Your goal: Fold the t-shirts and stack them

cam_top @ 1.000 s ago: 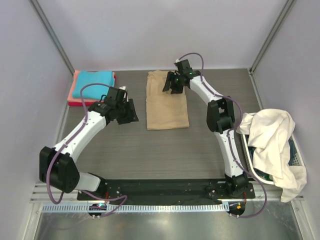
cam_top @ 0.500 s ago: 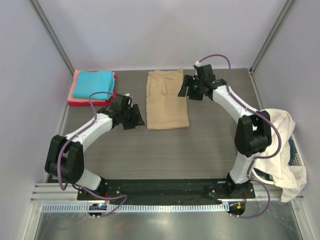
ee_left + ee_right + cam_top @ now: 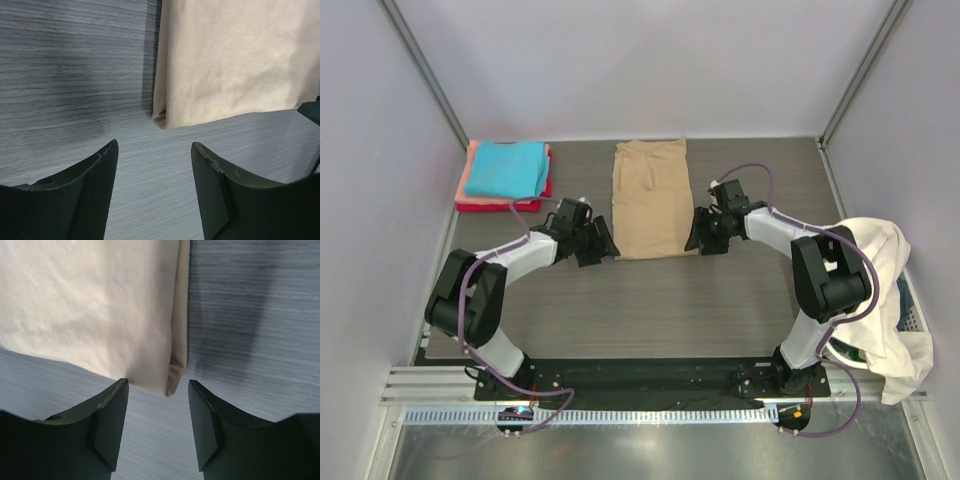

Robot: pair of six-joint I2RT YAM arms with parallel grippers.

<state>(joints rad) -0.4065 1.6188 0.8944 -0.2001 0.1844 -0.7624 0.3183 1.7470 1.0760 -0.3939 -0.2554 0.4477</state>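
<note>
The left gripper (image 3: 596, 243) and right gripper (image 3: 704, 231) are arriving, part-open and empty, at the tan shirt (image 3: 653, 200)'s near corners, readying the next fold.

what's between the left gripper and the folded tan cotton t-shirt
Only a bare strip of grey wood-grain table separates the left gripper from the tan t-shirt, shown in the left wrist view.

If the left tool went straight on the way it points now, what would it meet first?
Most likely the near corner of the folded tan t-shirt, which lies straight ahead of the open left tool; only table surface shows in between, though depth is hard to judge.
</note>
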